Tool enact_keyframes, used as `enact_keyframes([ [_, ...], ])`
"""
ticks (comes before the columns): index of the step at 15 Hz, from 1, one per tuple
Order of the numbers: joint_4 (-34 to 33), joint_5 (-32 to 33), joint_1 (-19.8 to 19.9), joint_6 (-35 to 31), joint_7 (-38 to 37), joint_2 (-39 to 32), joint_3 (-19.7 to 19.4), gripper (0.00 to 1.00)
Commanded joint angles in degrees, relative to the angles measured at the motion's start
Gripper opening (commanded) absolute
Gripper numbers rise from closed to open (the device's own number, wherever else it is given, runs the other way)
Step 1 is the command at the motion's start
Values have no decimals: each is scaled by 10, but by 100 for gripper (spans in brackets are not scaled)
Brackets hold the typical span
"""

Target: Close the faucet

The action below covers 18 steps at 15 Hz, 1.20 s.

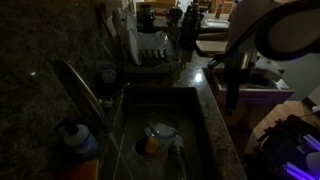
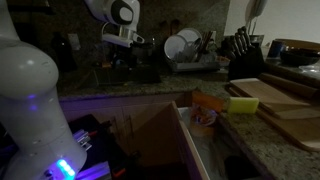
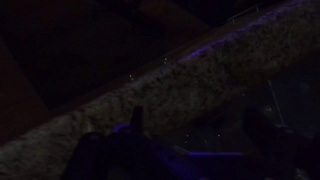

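Faucet (image 1: 82,92) arched over sink (image 1: 192,118), end effector (image 1: 232,90) well apart

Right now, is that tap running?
Cannot tell. The faucet arches over the sink, but the pictures are too dark to show whether water falls from its tip.

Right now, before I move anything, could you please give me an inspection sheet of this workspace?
Surface: speckled stone counter around a sunken sink; dim light.
Job's things: faucet arches over the sink, nothing touching it.
Clutter: dishes in the sink, blue-labelled bottle, dish rack, knife block, cutting boards.
Grippers: gripper apart from the faucet; open or shut too dark to tell.
Cables: some by the robot base.
Surroundings: open drawer below the counter.
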State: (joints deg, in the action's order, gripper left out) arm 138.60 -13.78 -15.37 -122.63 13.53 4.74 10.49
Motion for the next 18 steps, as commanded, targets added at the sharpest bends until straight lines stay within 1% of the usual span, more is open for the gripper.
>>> enact_keyframes([
  [1,1,20,-46,-158,-35,-60,68,100],
  [3,0,68,-64,-260,-89,-90,91,100],
  [4,5,105,-71,-308,-120,-100,97,100],
  [6,16,204,-84,-376,-181,-103,92,100],
  [7,22,262,-87,-401,-207,-101,81,100],
  [8,29,315,-96,-423,-231,-92,59,100],
  [9,35,368,-93,-447,-255,-85,40,100],
  [11,36,473,-80,-496,-329,-76,-4,100],
  [12,41,504,-73,-501,-379,-65,-25,100],
  [13,17,456,-84,-475,-331,-93,3,100],
  [14,17,470,-80,-480,-342,-90,-10,100],
  [17,16,465,-84,-479,-338,-93,-2,100],
  [18,2,490,-81,-499,-370,-117,-18,100],
])
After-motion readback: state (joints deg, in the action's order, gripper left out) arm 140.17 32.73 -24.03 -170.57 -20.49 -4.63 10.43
